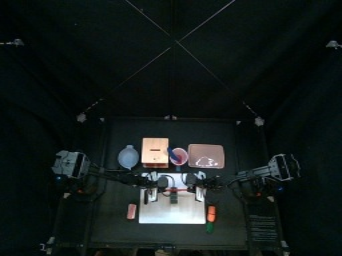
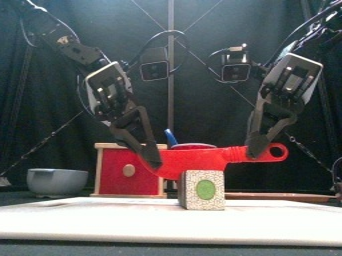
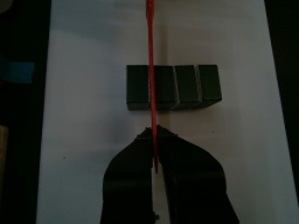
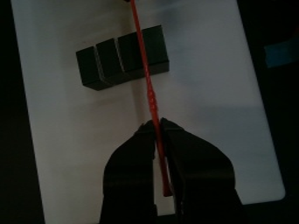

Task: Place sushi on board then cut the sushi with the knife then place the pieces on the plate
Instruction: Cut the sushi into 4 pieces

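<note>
A red toy knife [image 2: 207,156] is held level between both grippers, just over the sushi roll [image 2: 203,190], which stands on the white cutting board [image 2: 80,215]. My left gripper [image 2: 151,158] is shut on the blade end. My right gripper [image 2: 251,150] is shut on the handle end. In the left wrist view the knife [image 3: 149,61] crosses the dark blocks of the roll [image 3: 176,87] near one end, ahead of that gripper [image 3: 152,133]. The right wrist view shows the knife [image 4: 145,61] crossing the roll [image 4: 111,59] from the other side, beyond my right gripper [image 4: 149,127]. Whether the blade touches the roll is unclear.
Along the back stand a blue-grey bowl [image 1: 128,156], a wooden box with a red drawer front [image 2: 127,165], a red cup [image 1: 179,156] and the pink tray [image 1: 205,156]. Small orange toys lie left [image 1: 132,211] and right [image 1: 211,214] of the board [image 1: 167,225].
</note>
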`<state>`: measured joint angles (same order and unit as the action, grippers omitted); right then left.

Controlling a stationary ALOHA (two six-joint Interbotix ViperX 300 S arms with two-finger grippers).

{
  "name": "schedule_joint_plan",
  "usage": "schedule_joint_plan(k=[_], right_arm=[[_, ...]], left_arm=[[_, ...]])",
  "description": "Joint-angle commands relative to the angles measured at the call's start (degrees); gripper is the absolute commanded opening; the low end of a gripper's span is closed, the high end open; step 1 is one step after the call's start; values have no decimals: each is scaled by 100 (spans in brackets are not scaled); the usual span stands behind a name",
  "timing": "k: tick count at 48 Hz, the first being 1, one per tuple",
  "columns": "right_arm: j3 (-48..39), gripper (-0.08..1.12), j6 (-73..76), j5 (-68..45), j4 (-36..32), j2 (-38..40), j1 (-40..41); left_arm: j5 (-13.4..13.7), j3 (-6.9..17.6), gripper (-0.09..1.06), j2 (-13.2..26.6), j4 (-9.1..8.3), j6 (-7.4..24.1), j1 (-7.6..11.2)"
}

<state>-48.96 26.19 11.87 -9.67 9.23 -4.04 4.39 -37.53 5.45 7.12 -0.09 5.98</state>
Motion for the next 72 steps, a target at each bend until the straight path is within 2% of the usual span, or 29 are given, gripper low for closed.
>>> schedule_joint_plan(k=[1,25,34,39,53,64,72], right_arm=[[26,32,26,18,18,-9,70],[26,32,26,281,9,-360,202],[26,32,9,387,-18,-343,387],[18,32,-18,396,-26,-343,492],[0,32,-18,396,0,-466,598],[-9,32,26,431,18,-483,563],[141,32,26,563,123,-431,545]], left_arm=[[0,105,36,26,9,0,26],[0,70,36,281,-53,35,-18],[0,79,36,281,-264,44,-185],[0,62,36,290,-325,44,-281],[0,26,36,466,-334,44,-413],[0,26,36,510,-325,26,-413],[0,35,36,352,-325,26,-369]])
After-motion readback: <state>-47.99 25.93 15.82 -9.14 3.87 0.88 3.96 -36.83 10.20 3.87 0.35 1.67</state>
